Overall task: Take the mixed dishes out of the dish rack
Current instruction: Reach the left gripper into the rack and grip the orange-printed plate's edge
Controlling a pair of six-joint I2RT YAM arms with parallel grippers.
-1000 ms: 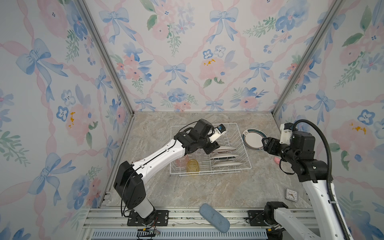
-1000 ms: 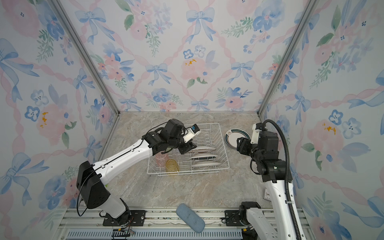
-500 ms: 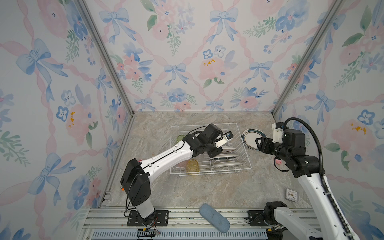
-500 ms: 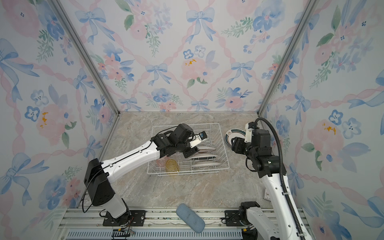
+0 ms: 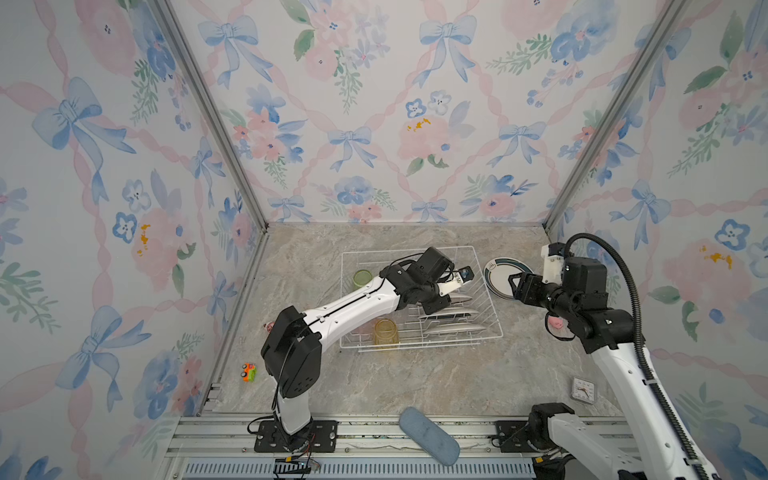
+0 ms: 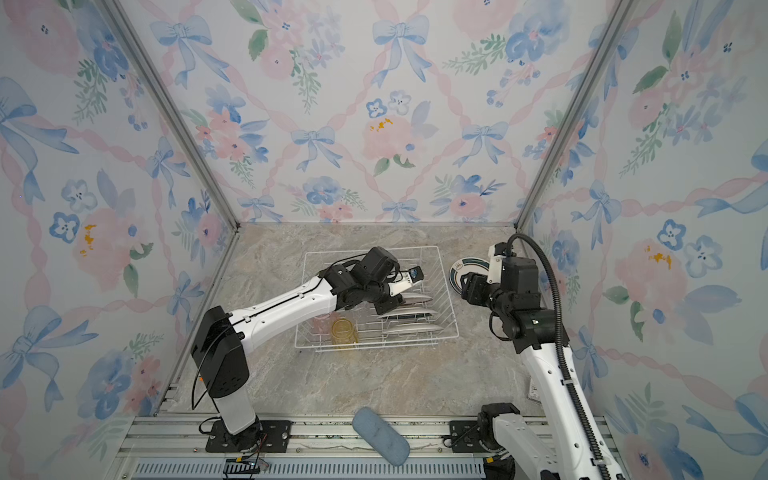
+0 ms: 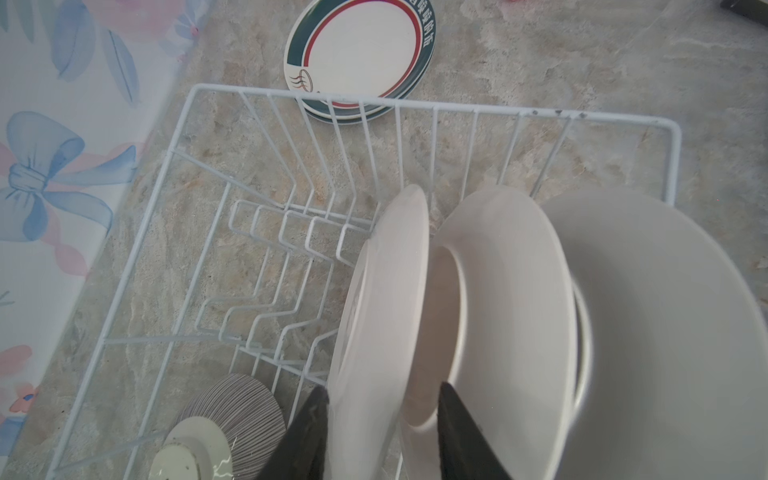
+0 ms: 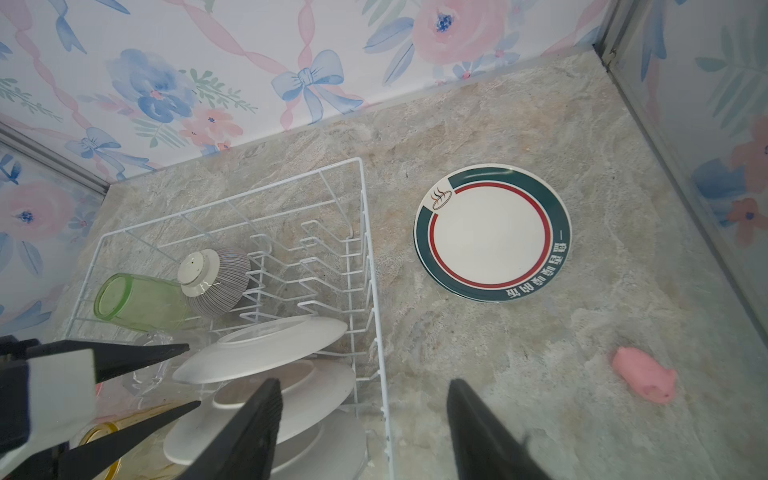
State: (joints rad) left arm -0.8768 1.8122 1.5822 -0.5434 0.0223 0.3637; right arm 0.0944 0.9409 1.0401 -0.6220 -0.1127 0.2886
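Observation:
The white wire dish rack (image 5: 415, 348) (image 6: 374, 347) holds three white plates (image 5: 451, 314) (image 6: 409, 312) upright in its slots. Also in it are a green tumbler (image 5: 362, 277) (image 8: 137, 297), a yellow tumbler (image 5: 385, 331), a pink tumbler (image 6: 320, 322) and the striped bowl (image 7: 245, 403) (image 8: 220, 278). My left gripper (image 5: 436, 307) (image 7: 382, 390) is open and straddles the rim of the end plate (image 7: 382, 311); one finger touches it, the other stands off. My right gripper (image 5: 517, 286) (image 8: 363, 382) hangs open over the rack's right edge, nothing between its fingers. Dark-rimmed plates (image 5: 498, 272) (image 8: 490, 232) lie stacked right of the rack.
A small pink toy (image 5: 555, 322) (image 8: 644, 374) lies near the right wall. A blue oblong pad (image 5: 428, 434) rests on the front rail. A small clock (image 5: 583, 389) sits at the front right and a toy car (image 5: 248, 372) by the left wall.
My left gripper has reached further right and down over the end plate, its jaws narrowing slightly. My right arm has shifted left towards the rack.

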